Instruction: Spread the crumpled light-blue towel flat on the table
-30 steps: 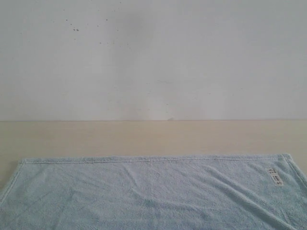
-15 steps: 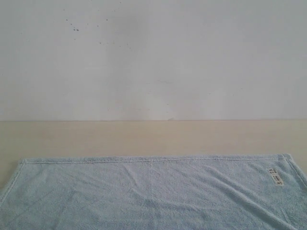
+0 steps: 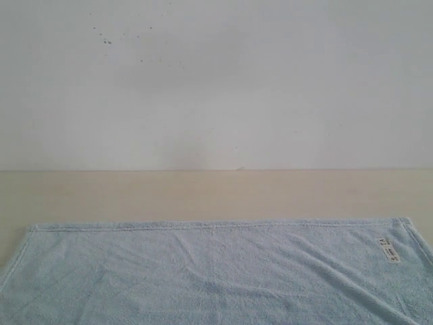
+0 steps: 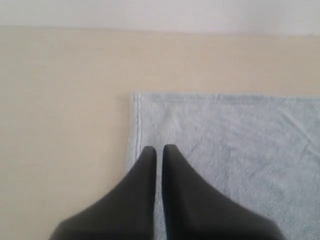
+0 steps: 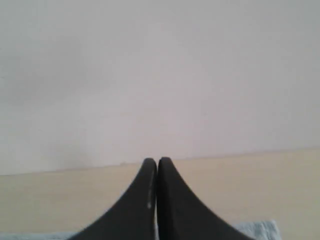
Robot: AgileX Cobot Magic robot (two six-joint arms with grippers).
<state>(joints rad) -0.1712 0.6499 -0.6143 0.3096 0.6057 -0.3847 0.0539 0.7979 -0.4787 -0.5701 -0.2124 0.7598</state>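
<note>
The light-blue towel [image 3: 216, 271] lies spread out on the beige table [image 3: 216, 193], its far hem straight and a small white tag [image 3: 388, 250] near its far right corner; soft creases run across it. In the left wrist view my left gripper [image 4: 159, 148] is shut with nothing in it, hovering over the towel [image 4: 235, 145] close to its hemmed corner. In the right wrist view my right gripper [image 5: 157, 161] is shut and empty, with a strip of towel [image 5: 260, 229] just showing beside its fingers. Neither gripper appears in the exterior view.
A white wall [image 3: 216, 81] rises behind the table's far edge. Bare tabletop [image 4: 60, 125] lies beside the towel's corner and runs in a band between the towel's far hem and the wall.
A faint shadow on the wall has faded. The towel has not moved.
</note>
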